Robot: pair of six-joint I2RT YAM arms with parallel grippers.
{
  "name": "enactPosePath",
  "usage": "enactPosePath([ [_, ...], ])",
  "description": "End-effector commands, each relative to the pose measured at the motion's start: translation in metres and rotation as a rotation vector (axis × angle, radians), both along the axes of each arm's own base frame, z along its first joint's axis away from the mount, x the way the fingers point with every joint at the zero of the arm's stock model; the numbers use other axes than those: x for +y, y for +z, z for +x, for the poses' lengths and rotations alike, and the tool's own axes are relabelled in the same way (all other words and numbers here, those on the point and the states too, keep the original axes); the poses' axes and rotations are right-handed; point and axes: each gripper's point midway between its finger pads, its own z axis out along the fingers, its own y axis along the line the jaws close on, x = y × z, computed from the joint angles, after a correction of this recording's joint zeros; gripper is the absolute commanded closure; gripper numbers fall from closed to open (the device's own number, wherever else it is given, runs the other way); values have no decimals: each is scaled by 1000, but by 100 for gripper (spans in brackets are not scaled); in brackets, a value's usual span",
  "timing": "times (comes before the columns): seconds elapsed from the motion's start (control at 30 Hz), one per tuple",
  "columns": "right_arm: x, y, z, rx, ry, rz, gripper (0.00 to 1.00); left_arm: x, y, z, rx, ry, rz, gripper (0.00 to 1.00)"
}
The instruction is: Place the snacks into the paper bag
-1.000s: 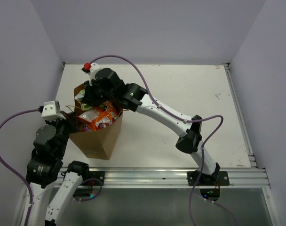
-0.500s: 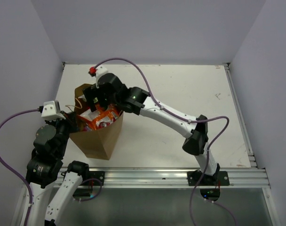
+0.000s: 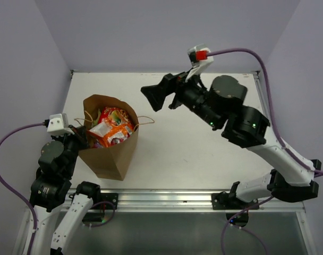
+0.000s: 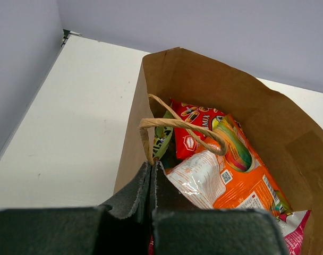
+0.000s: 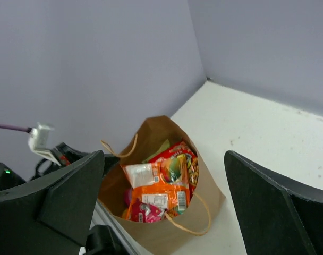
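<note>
Standing upright on the white surface (image 3: 204, 154), the brown paper bag (image 3: 112, 156) is open at the top and packed with snacks (image 3: 111, 127) almost to its rim. Uppermost inside the bag lies an orange packet (image 4: 236, 186) with a white printed end, tilted across the opening. Behind it, toward the bag's far wall, a red packet (image 4: 196, 127) stands on edge. A green packet (image 4: 162, 142) is wedged against the bag's left wall. A pink packet (image 4: 295, 237) shows at the bag's near side, mostly hidden beneath the orange one. One twisted-paper handle (image 4: 178, 124) arches over the snacks just inside the bag's near-left rim. The other handle (image 3: 145, 120) droops outside the bag's right wall.

The left pincer (image 4: 151, 175) sits at the bag's near-left rim. Its dark pads are pressed together with the paper edge running down between them, so it is pinching the bag's wall just below where the handle is fixed.

The right pincer (image 3: 162, 96) hangs in the air to the right of the bag and higher than its rim, touching nothing. Its two fingers (image 5: 66, 199) are spread wide with nothing held between them, and its wrist camera sees the bag's whole opening through the gap. A purple cable (image 3: 246, 52) loops away from that wrist, far to the right of the bag. An aluminium rail (image 3: 177, 199) runs along the surface's edge just in front of the bag.
</note>
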Motion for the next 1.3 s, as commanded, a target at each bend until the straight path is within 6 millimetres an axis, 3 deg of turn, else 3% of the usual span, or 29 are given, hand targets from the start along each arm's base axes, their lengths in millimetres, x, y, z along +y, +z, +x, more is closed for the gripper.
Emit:
enactPosePath([
  [0.0, 54, -128, 15, 204, 17, -248, 1, -4, 6, 4, -35, -18, -5, 100],
  [0.23, 83, -171, 15, 285, 31, -280, 12, -2, 10, 2, -42, -12, 0, 100],
  [0.37, 91, -181, 19, 297, 24, -292, 13, -2, 9, 1, -43, -14, 1, 100],
  [0.47, 93, -189, 21, 306, 14, -310, 22, -2, 10, 1, -48, -14, 2, 100],
  [0.53, 94, -194, 21, 313, 15, -324, 49, -2, 10, 0, -49, -16, 1, 100],
  [0.57, 95, -196, 20, 318, 16, -329, 80, -2, 11, 0, -51, -17, 1, 100],
  [0.6, 95, -198, 21, 323, 12, -334, 94, -3, 11, 0, -51, -20, 0, 100],
  [0.63, 94, -199, 21, 325, 9, -337, 100, -4, 10, 1, -49, -22, -1, 100],
  [0.87, 84, -194, 21, 309, -14, -369, 100, -22, 11, 3, -63, -95, -92, 100],
  [1.1, 41, -166, 27, 258, -129, -445, 100, -51, 45, 2, -143, -217, -263, 100],
  [1.27, 10, -146, 26, 231, -194, -448, 100, -71, 45, 9, -142, -298, -348, 100],
])
